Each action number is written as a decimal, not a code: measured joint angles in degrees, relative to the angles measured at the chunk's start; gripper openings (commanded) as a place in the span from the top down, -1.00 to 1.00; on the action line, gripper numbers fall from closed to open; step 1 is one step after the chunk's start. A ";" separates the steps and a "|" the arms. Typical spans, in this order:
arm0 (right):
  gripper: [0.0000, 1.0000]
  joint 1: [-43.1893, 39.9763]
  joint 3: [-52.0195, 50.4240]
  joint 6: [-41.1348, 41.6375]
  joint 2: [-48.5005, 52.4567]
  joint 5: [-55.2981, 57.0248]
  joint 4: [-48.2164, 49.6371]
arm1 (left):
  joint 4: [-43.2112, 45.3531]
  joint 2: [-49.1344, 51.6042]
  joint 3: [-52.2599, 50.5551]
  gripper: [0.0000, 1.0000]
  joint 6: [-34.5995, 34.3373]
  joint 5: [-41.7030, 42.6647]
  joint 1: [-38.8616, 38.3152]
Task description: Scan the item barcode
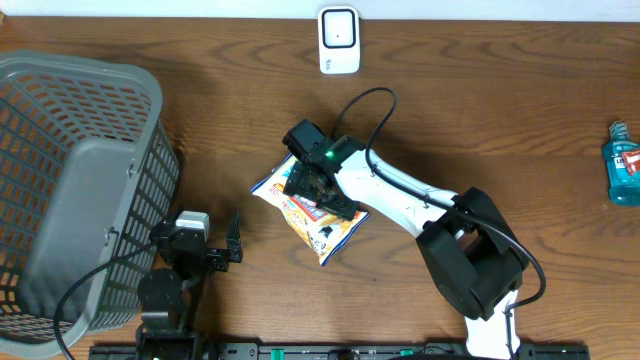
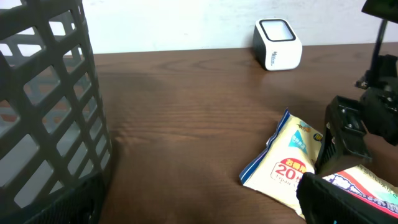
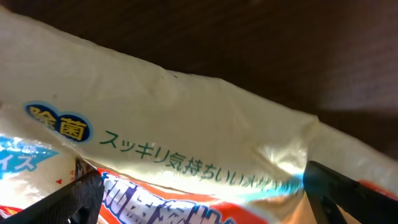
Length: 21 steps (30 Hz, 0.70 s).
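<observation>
Only the right wrist view shows us the right pincer [image 3: 202,196] spread wide. The pack [image 3: 186,118] lies between and under its fingers, cream film with green Japanese print and a blue oval. Overhead shows the left pincer [image 1: 215,240], also spread, with the pack well to its right, and the scanner [image 1: 339,40] far beyond the right pincer.

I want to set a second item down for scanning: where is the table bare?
Bare wood lies between the scanner and the blue bottle, and between the basket and the wipes packet. The middle is crowded: the right gripper and its arm sit over the packet; the left gripper sits by the basket.
</observation>
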 measured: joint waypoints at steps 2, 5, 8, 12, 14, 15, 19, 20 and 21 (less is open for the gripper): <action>-0.99 -0.28 0.17 -2.91 0.00 0.35 -0.72 | 0.00 0.00 0.00 -0.95 -0.02 0.00 0.00; -0.99 -0.96 1.66 -5.73 -0.15 0.07 -4.22 | 0.00 0.00 0.00 -0.96 0.00 0.00 0.00; -0.70 -2.34 2.82 -7.15 -1.53 -1.84 -5.29 | 0.00 0.00 0.00 -0.96 -0.02 0.00 0.00; -0.40 -3.17 3.93 -5.22 -6.14 -3.82 -5.09 | 0.00 0.00 0.00 -0.96 -0.02 0.02 0.00; -0.40 -2.78 4.50 -3.54 -7.52 -4.37 -4.70 | 0.00 0.00 0.00 -0.96 0.00 0.02 0.00; -0.38 -2.54 4.61 -2.91 -7.63 -4.44 -4.66 | 0.00 0.00 0.00 -0.96 0.00 0.00 0.00; -0.33 -0.42 4.61 0.44 -5.40 -4.92 -4.28 | 0.00 0.00 0.00 -0.95 -0.02 0.00 0.00; -0.33 0.11 4.61 1.09 -4.20 -5.09 -3.89 | 0.00 0.00 0.00 -0.96 0.00 0.00 0.00; -0.36 0.50 4.59 1.70 -2.99 -5.27 -3.41 | 0.00 0.00 0.00 -0.96 -0.02 0.02 0.00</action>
